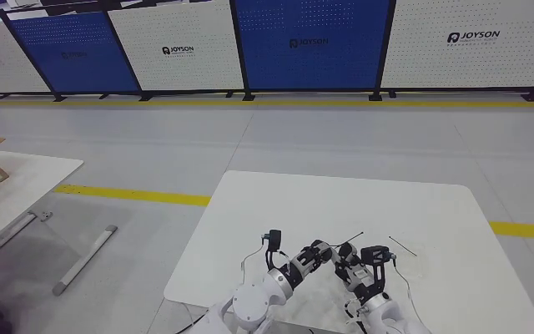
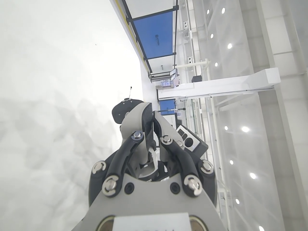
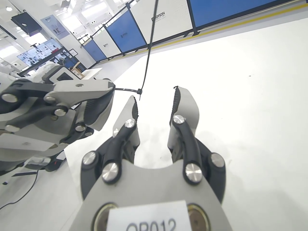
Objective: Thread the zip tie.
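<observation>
1. The zip tie is held above the white table, near its front edge, by the left gripper. Its jaws are clenched on a short stretch of the tie next to the head.
2. From the head, the long strap is seen stretching straight away, clear of the table surface.
3. The right gripper is placed just beside the head, with its jaws released and spread apart. One fingertip lies close under the head; whether they touch cannot be told.
4. A second black tie is laid flat on the table, to the right of both grippers and apart from them.
</observation>
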`<action>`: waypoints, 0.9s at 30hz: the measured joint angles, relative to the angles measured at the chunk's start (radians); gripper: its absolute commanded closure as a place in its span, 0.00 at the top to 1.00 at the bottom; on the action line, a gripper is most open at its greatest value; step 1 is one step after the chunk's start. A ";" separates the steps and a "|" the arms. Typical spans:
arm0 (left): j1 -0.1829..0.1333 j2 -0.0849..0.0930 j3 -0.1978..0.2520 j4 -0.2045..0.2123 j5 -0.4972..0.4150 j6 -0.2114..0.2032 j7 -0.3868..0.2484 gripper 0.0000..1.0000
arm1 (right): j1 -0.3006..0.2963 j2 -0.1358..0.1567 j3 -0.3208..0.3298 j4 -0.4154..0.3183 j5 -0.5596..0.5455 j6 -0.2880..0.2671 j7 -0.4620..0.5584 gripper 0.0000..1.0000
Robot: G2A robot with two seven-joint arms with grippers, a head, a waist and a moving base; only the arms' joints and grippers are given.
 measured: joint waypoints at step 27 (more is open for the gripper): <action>-0.010 0.001 0.018 0.013 0.013 0.006 0.014 0.00 | -0.003 -0.001 0.010 -0.004 -0.012 -0.005 0.013 0.20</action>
